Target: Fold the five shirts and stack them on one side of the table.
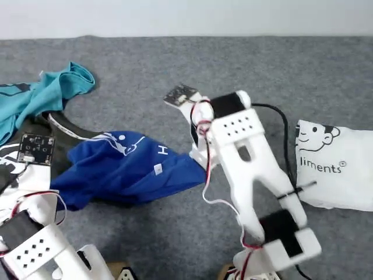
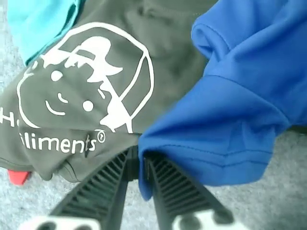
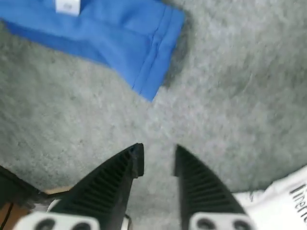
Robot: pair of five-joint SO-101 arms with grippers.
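**One shirt down, four to go (I think)**

Quick status from my side of the table (image 1: 145, 64). The white shirt (image 1: 335, 169) is lying flat over on the right edge and looks like a tidy folded rectangle, so I'm counting that as the start of the stack. As far as I can judge, that's the only one finished.

The blue shirt (image 1: 122, 169) is the one in hand. It's sprawled across the middle, rumpled and nowhere near folded. My left gripper (image 2: 141, 160) is pinched nearly closed on its hem, with the blue edge caught between the fingers. My right gripper (image 3: 158, 160) hangs just above the bare table with its fingers partly spread and nothing between them. The shirt's other corner is near it but not touching.

Everything else is a heap on the left. The teal shirt (image 1: 41, 96) is bunched up at the far side. The dark shirt (image 2: 96, 72) with the cartoon print lies partly under both the teal and the blue. There's also a red scrap (image 2: 19, 176) poking out from beneath the dark one. It could be shirt number five, but I honestly can't tell.

So my guess is roughly a fifth done. Blue needs spreading flat before any folding happens.
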